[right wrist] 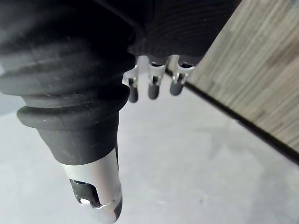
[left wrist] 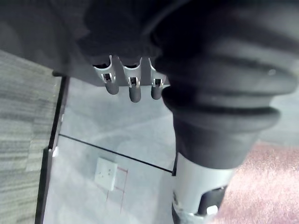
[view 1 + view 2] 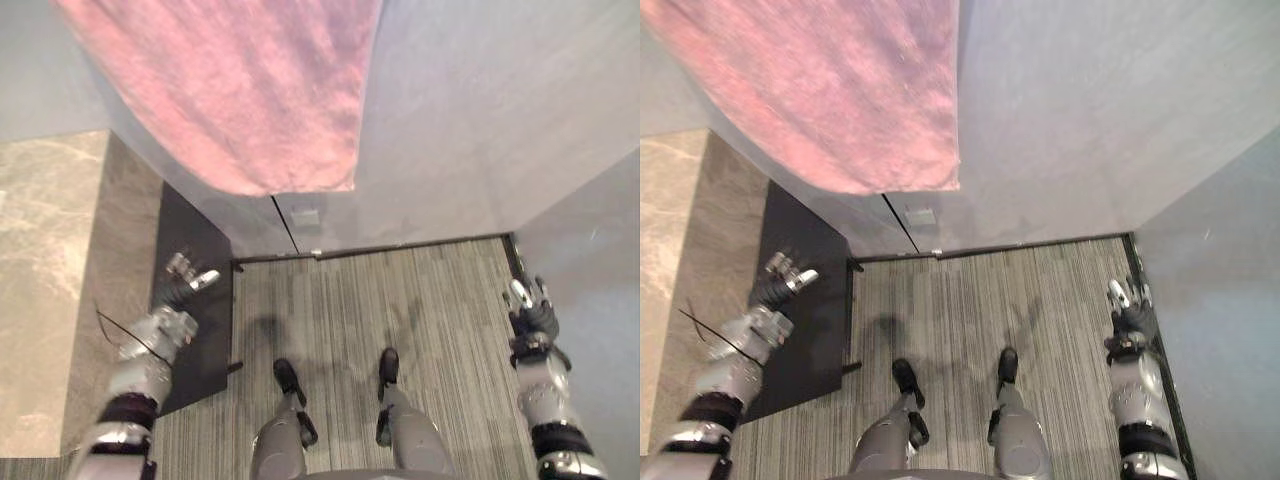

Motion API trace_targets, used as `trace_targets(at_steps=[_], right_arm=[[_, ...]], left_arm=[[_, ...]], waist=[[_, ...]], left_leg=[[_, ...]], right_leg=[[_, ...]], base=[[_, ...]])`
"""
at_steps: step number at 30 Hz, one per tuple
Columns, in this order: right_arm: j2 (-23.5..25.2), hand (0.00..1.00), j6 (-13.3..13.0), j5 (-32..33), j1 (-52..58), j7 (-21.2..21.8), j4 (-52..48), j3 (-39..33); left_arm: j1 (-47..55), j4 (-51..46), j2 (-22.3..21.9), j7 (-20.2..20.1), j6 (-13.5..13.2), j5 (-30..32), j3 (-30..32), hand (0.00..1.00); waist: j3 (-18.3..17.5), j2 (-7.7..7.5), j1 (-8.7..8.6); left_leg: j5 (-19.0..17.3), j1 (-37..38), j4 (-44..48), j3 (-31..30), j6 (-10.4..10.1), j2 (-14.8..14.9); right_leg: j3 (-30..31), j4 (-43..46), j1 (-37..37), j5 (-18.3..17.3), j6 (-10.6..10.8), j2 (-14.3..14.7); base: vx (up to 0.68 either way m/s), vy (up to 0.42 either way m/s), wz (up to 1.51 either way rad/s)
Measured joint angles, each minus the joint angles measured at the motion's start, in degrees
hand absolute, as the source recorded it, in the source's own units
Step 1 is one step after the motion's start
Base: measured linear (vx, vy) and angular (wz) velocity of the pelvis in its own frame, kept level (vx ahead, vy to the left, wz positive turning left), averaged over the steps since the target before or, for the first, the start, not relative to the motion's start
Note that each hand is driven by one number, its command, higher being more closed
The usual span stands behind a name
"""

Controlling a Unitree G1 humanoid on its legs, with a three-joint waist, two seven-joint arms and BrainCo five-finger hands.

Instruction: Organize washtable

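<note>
- Fingers (image 2: 134, 88) of the left robot hand (image 3: 187, 278) are relaxed and only lightly bent; the robot hand is released, grasping nothing and touching nothing
- the left robot hand hangs in front of a dark panel (image 3: 200, 330) that runs down the side of the marble tabletop (image 3: 45, 300); the tabletop lies to the robot's left, just beyond the panel
- the right robot hand (image 3: 530, 308) hangs at the robot's right, close beside the grey side wall (image 3: 590, 250) and above the edge of the striped carpet floor (image 3: 400, 300); its fingers (image 1: 153, 87) are loose and near straight, so it too is released and empty
- a pink towel (image 3: 230, 90) hangs high at the robot's front left, against the grey front wall (image 3: 480, 120); its lower edge ends just above a small square wall plate (image 3: 305, 215); neither robot hand touches it
- in the left wrist view the towel shows past the thumb, with the wall plate near it
</note>
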Motion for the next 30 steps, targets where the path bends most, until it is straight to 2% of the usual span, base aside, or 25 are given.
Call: trace_targets(at_steps=[4, 9, 11, 14, 17, 19, 21, 22, 24, 25, 26, 27, 30], right_arm=[[5.11, 0.00, -0.11, -3.15, 3.53, -1.82, 5.96, -2.86], [10.47, 0.00, 0.13, -7.73, 7.20, -3.27, 18.07, -6.53], [11.84, 0.00, 0.42, -9.20, 8.90, -3.47, 22.05, -8.15], [13.18, 0.00, 1.50, -12.33, 11.94, -4.55, 26.89, -9.16], [13.91, 0.00, 2.38, -13.72, 13.26, -5.78, 29.01, -12.00], [14.27, 0.00, 2.48, -14.37, 13.31, -6.10, 29.01, -12.43], [15.34, 0.00, 2.47, -14.32, 13.64, -7.00, 29.01, -12.11], [15.51, 0.00, 2.46, -14.31, 13.68, -7.08, 29.01, -12.05], [15.62, 0.00, 2.33, -14.07, 13.45, -7.20, 28.91, -9.82], [15.33, 0.00, 2.26, -14.06, 12.58, -7.32, 28.82, -8.62], [15.11, 0.00, 2.19, -14.09, 11.90, -7.45, 28.56, -8.15], [14.78, 0.00, 2.09, -14.51, 11.21, -7.73, 27.17, -6.45], [14.39, 0.00, 1.80, -15.70, 9.42, -7.68, 24.57, -2.73]], left_arm=[[5.10, 2.03, -7.61, 0.30, 0.17, 3.77, -0.77, 0.00], [10.10, 12.99, -15.39, 1.76, 0.73, 9.33, -0.89, 0.00], [11.63, 17.81, -17.42, 2.91, 0.83, 10.64, -0.26, 0.00], [14.42, 24.33, -20.56, 5.01, 0.98, 12.88, 4.30, 0.00], [14.67, 27.14, -20.62, 7.16, 1.01, 15.39, 8.85, 0.00], [15.44, 27.99, -20.86, 8.86, 1.40, 18.79, 10.10, 0.00], [16.38, 27.55, -20.50, 9.70, 1.81, 20.67, 10.45, 0.00], [16.67, 27.08, -20.52, 9.99, 1.74, 20.80, 10.55, 0.00], [17.09, 26.40, -19.40, 10.19, 1.61, 20.61, 10.90, 0.00], [17.00, 26.25, -19.08, 10.29, 1.65, 20.37, 10.91, 0.00], [17.15, 25.89, -19.06, 10.37, 1.65, 20.09, 10.92, 0.00], [17.40, 24.63, -19.83, 11.22, 1.45, 18.97, 11.46, 0.00], [17.81, 23.80, -20.11, 11.72, 1.29, 16.52, 12.06, 0.00]], waist=[[-2.94, -0.01, -0.23], [-5.27, -0.16, -0.19], [-5.87, -0.41, -0.17], [-6.92, -1.29, -0.10], [-7.57, -1.77, -0.22], [-7.48, -1.77, -1.18], [-7.35, -2.53, -1.69], [-7.41, -2.97, -1.67], [-8.23, -5.33, -1.20], [-8.09, -5.48, -0.99], [-8.10, -5.13, -0.79], [-7.70, -4.03, 0.40], [-5.88, -2.14, 1.13]], left_leg=[[-1.46, 2.66, -0.01, -0.96, 0.53, -1.51], [-3.32, 7.00, -0.02, -1.03, 0.44, -2.80], [-3.76, 8.41, -0.02, -1.04, 0.43, -2.96], [-4.40, 10.31, -0.02, -1.26, 0.07, -3.00], [-4.37, 11.13, -0.01, -2.57, 0.19, -3.03], [-4.38, 11.25, -0.01, -5.21, 0.17, -2.97], [-4.79, 11.24, -0.01, -11.20, 0.07, -3.38], [-4.77, 11.18, -0.01, -12.37, 0.05, -3.65], [-4.51, 10.17, 0.00, -16.07, -0.37, -4.70], [-3.95, 9.09, 0.14, -18.19, -1.21, -4.36], [-3.97, 8.70, 0.37, -18.83, -1.23, -3.96], [-3.85, 6.86, 1.98, -20.30, -1.43, -1.76], [-3.44, 3.23, 6.51, -23.13, -2.38, 1.37]], right_leg=[[-0.60, 0.00, 3.03, -1.13, 1.00, -1.38], [-0.84, 0.05, 7.45, -2.74, 2.09, -2.62], [-0.89, 0.21, 8.70, -3.23, 2.32, -2.76], [-1.34, 0.23, 10.63, -3.69, 2.32, -2.79], [-2.58, 0.75, 12.23, -4.41, 2.27, -2.83], [-1.73, 10.37, 9.98, -9.50, 2.10, -3.74], [5.61, 21.17, 8.91, -14.97, 2.72, -4.30], [6.77, 22.21, 9.03, -15.99, 2.86, -4.43], [10.70, 23.53, 10.10, -20.73, 3.53, -4.84], [9.77, 22.75, 11.05, -22.96, 3.62, -4.30], [9.04, 22.45, 10.99, -23.23, 2.92, -3.80], [7.60, 22.41, 10.94, -23.49, 2.24, -1.77], [4.64, 23.41, 11.75, -23.97, 0.50, 1.54]], base=[[0.09, 0.019, 0.12], [0.11, 0.019, 0.03], [0.13, 0.007, 0.01], [0.09, -0.006, 0.04], [0.07, -0.011, 0.22], [0.02, 0.021, 0.65], [0.00, -0.008, 1.28], [0.03, -0.071, 1.25], [0.00, -0.143, 1.07], [-0.05, -0.172, 0.92], [-0.10, -0.253, 0.89], [-0.08, -0.131, 0.52], [-0.13, -0.197, 0.54]])
